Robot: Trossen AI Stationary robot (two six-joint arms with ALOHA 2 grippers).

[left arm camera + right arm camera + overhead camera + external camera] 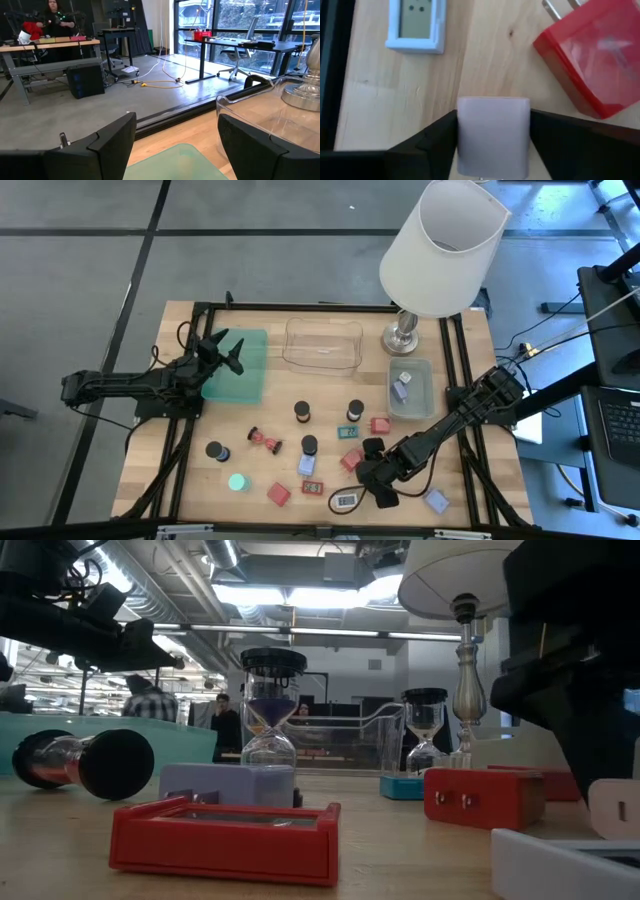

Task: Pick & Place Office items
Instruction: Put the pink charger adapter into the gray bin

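Observation:
Small office items lie scattered on the wooden table: black cylinders (302, 412), red blocks (279, 493), a green disc (237, 481) and a labelled rectangle (345, 501). My right gripper (372, 475) is near the front right. In its wrist view it is shut on a pale lilac block (492, 135), with a red block (592, 55) and the labelled rectangle (415, 22) just beyond. My left gripper (225, 352) waits open over the green tray (240, 370) at the far left. My right gripper pinches the pale block by its two opposite side faces (462, 135), one dark finger (437, 137) against each side. The fingers come steeply from above. Whether the block rests on the table or is lifted clear, I cannot tell.
A clear tray (322, 343) stands at the far middle, and a grey tray (425, 395) at the right holds a small block. The white-shaded lamp (440, 250) rises at the far right. Another pale block (436, 500) lies near the front right corner.

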